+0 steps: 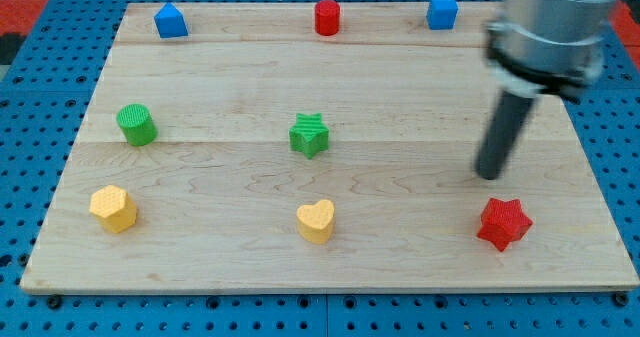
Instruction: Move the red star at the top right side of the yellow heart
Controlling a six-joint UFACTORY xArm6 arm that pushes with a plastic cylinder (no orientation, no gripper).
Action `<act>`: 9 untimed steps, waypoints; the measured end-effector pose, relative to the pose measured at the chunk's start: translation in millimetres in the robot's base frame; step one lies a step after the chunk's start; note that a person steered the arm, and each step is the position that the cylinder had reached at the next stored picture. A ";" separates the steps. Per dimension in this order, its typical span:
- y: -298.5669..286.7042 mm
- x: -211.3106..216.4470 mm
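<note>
The red star (pixel 503 223) lies near the view's bottom right of the wooden board (pixel 230 267). The yellow heart (pixel 316 220) lies at the bottom centre, well to the left of the star. My tip (pixel 489 174) is just above the star, slightly to its left, with a small gap between them. The dark rod rises from it to the arm's grey body at the view's top right.
A green star (pixel 310 134) sits at the centre. A green cylinder (pixel 136 125) and a yellow hexagon block (pixel 113 209) are on the left. Along the top edge stand a blue block (pixel 171 21), a red cylinder (pixel 327 18) and a blue cube (pixel 442 11).
</note>
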State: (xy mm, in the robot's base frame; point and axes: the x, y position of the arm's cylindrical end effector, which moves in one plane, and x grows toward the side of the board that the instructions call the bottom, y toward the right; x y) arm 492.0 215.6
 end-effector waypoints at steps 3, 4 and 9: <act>-79.5 41.7; 17.8 67.8; -12.3 65.0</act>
State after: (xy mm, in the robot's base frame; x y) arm 557.1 203.2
